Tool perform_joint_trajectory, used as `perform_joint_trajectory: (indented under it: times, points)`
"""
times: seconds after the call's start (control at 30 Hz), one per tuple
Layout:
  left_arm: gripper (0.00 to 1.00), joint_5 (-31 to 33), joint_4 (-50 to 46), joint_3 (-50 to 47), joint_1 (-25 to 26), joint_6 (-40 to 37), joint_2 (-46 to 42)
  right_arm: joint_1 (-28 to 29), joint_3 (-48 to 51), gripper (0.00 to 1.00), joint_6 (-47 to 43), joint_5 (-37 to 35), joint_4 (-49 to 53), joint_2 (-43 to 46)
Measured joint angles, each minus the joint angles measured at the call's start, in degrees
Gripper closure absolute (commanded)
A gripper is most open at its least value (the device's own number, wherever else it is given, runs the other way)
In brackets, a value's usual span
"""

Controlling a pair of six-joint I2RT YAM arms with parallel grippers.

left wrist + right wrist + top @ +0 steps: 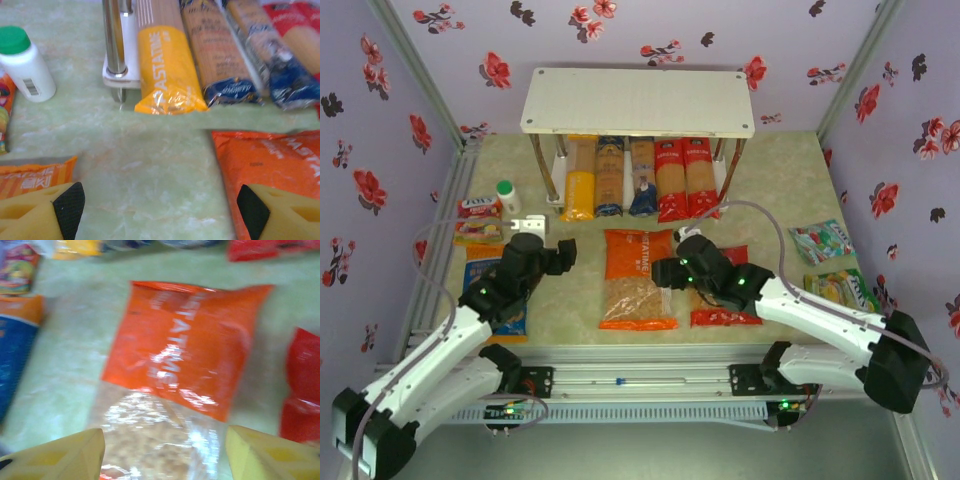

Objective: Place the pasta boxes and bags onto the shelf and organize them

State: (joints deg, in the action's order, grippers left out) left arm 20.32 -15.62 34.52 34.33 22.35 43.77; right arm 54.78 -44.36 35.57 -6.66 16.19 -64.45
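Five spaghetti packs lie side by side on the lower tier of the white shelf [638,100]: a yellow one [578,185], two dark blue [609,180] and two red [670,185]. The orange bag [637,278] lies flat mid-table. My right gripper [165,455] hovers open over its clear window, touching nothing. My left gripper [160,210] is open over bare table between the orange bag [280,170] and the blue-orange bag [35,175]. The blue-orange bag [490,290] lies partly under the left arm. The red bag [720,300] is partly hidden by the right arm.
A white bottle with a green cap [507,195] stands left of the shelf leg [115,40]. Snack packets [478,208] lie beside it, and green ones [822,240] sit at the right. Flowered walls close in the table on three sides.
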Motion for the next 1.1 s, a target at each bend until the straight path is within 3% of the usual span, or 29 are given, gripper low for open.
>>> perform_joint_trajectory:
  times: [0.13, 0.3, 0.57, 0.83, 1.1]
  points:
    - [0.16, -1.1, -0.1, 0.1, 0.0, 0.2, -6.1, 3.8, -3.1, 0.31, -0.1, 4.1, -6.5, -7.1]
    - [0.16, -3.1, -0.8, 2.4, 0.1, 0.2, -11.1, 5.7, -8.5, 0.31, 1.4, 11.5, -15.2, -24.2]
    - [0.15, -4.5, -1.8, 5.0, 0.1, 0.2, -14.6, 8.8, -28.5, 0.29, 2.3, 19.3, -19.1, -47.2]
    - [0.15, -4.5, -2.7, 5.7, 0.2, 0.0, -15.0, 9.5, -45.4, 0.26, 2.5, 21.1, -17.4, -59.9]
    - [0.14, -4.8, -2.7, 5.8, 0.2, -0.2, -15.0, 10.2, -54.9, 0.26, 2.6, 21.4, -12.5, -67.8]
